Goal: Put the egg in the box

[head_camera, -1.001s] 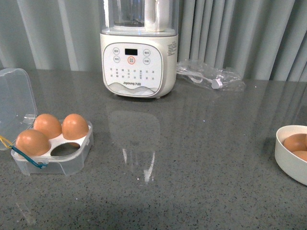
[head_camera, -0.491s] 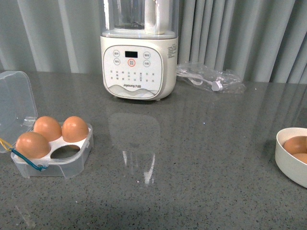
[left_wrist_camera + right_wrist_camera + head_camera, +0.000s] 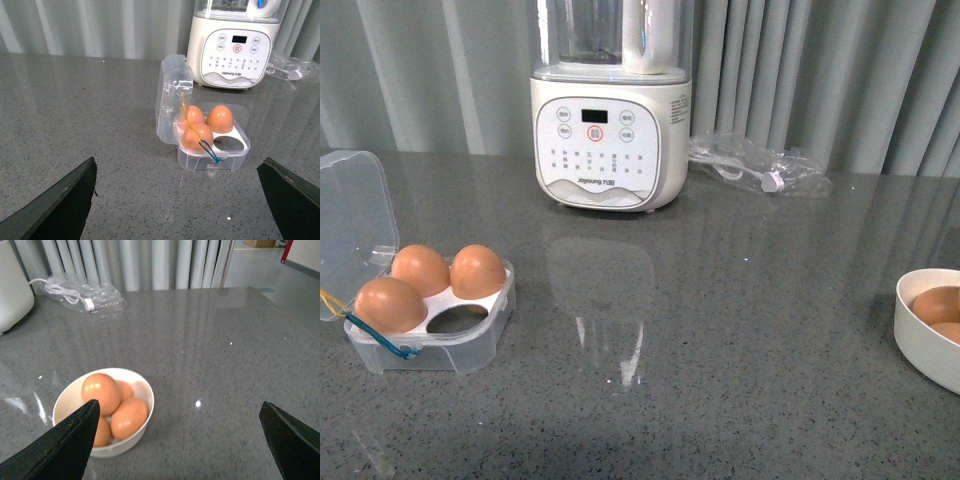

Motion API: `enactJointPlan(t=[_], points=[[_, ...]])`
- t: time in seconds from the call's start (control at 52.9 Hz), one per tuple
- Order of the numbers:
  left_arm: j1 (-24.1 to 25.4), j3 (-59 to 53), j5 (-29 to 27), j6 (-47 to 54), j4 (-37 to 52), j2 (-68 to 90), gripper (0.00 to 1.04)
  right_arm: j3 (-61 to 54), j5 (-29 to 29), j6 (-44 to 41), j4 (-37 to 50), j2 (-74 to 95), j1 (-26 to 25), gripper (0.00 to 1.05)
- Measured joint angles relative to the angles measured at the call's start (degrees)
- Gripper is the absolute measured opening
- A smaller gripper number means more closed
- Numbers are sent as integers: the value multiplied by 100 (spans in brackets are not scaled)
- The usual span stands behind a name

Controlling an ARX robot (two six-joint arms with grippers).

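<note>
A speckled dark-grey stone surface [image 3: 740, 330] spreads out in front of a white kitchen appliance [image 3: 610, 130] standing near its back edge, and it is glossy enough to carry that appliance's pale reflection just in front of it. Directly behind the appliance, pale grey-green curtains [image 3: 820, 70] hang in vertical folds across the whole width. The light is soft and even, leaving small bright glints on the surface, and the right wrist view shows a strip of grey floor [image 3: 260, 265] beyond the surface's edge, well apart from the appliance.
</note>
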Motion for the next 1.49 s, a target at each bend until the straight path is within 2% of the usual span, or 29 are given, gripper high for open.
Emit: enactJointPlan(t=[0.17,0.378,0.586,0.926,1.492], points=[[0,0,2,0,0,0,98,638,-699,-308,592,1386,-20,97],[0,0,0,0,0,0,98,1351,-1193,-487,542,2649,116,97],[0,0,0,0,0,0,98,1447,-1786,-498,522,3136,162,97],[0,0,0,0,0,0,98,1276,-2135,-505,1307,3786,203,97],[0,0,0,0,0,0,98,1134,-2341,-267,1725,4328,-131,97]])
